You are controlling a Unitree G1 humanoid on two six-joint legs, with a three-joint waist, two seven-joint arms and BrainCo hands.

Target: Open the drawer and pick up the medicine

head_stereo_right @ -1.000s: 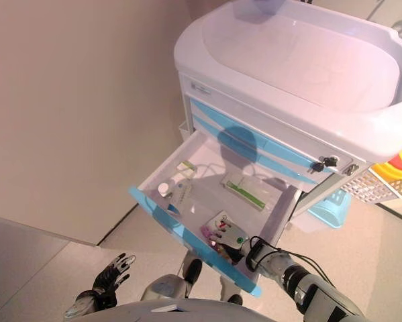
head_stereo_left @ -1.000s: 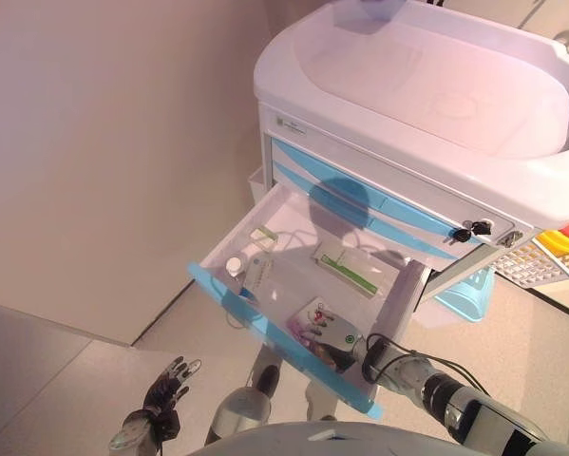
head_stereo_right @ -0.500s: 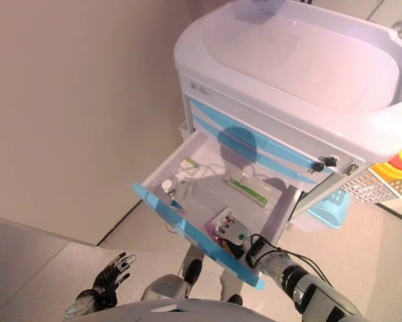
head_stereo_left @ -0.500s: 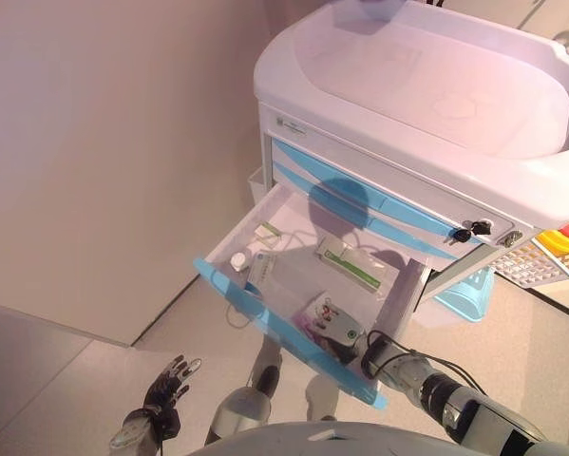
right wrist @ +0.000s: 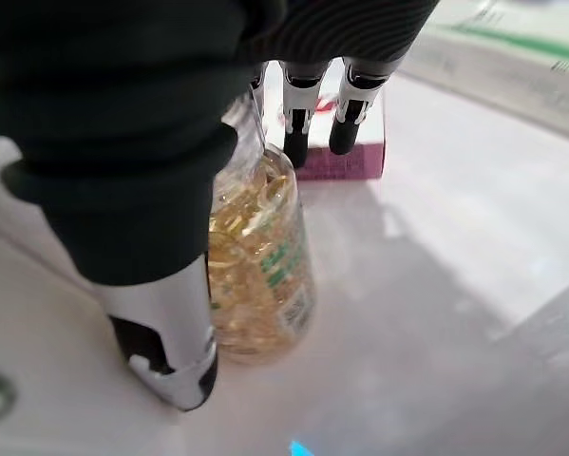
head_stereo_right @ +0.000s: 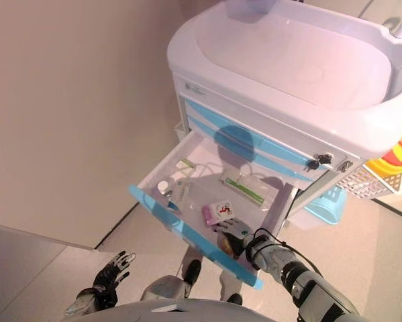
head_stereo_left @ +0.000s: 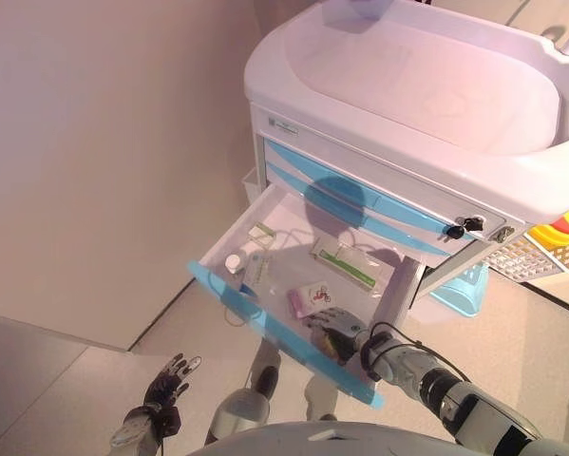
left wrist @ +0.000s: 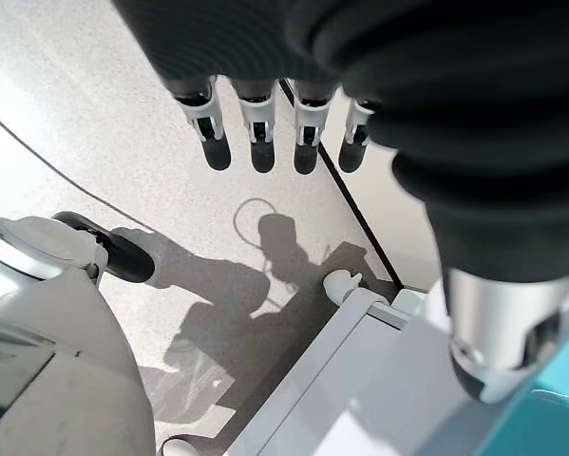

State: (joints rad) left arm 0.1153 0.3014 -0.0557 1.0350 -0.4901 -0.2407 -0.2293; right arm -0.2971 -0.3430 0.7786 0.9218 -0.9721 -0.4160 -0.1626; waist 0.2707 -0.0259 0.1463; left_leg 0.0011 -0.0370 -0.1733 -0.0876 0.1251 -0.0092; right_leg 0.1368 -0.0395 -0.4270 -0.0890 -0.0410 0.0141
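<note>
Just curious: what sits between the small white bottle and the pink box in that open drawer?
A white box between white bottle and pink box, in both eye views.

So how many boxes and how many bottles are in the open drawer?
Boxes: 4 (pink box, long green-and-white box, small box at the back, white box beside the white bottle)
Bottles: 2 (small white bottle, bottle of yellow capsules beside the right hand)
Total: 6
</note>
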